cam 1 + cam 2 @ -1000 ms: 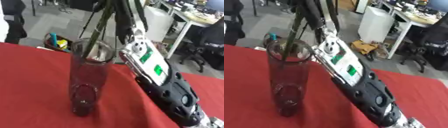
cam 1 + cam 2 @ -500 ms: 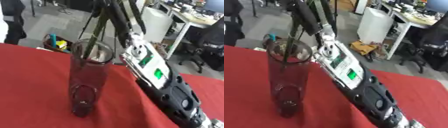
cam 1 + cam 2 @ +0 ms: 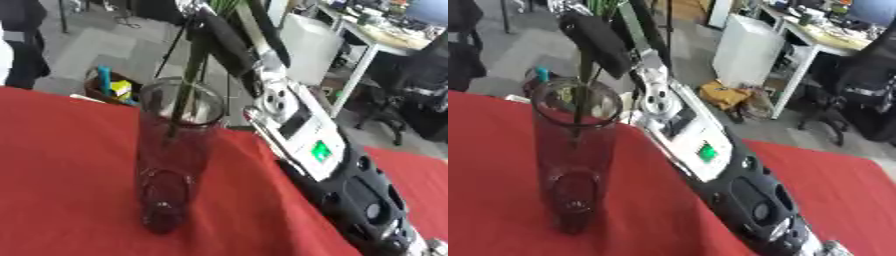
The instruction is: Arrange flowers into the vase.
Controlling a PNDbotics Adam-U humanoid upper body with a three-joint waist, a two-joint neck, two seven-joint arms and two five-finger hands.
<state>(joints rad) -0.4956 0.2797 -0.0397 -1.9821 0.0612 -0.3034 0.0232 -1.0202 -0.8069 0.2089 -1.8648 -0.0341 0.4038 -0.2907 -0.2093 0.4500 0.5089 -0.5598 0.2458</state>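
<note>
I see the clear vase (image 3: 173, 160) upright on the red bench (image 3: 61, 175), green flower stems (image 3: 185, 85) dipping through its mouth. Just right of the vase, my right hand (image 3: 598, 40) holds those stems above the rim, fingers (image 3: 229, 47) curled round them.

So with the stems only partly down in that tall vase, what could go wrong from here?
1. The glass vase is tall and narrow on the red tablecloth; the right forearm passes close beside it, so a sideways nudge could tip it.
2. The green stems enter at a slant and seem to end above the base; released now, they might lean out or catch the rim.
3. The right hand hides the grip.
</note>
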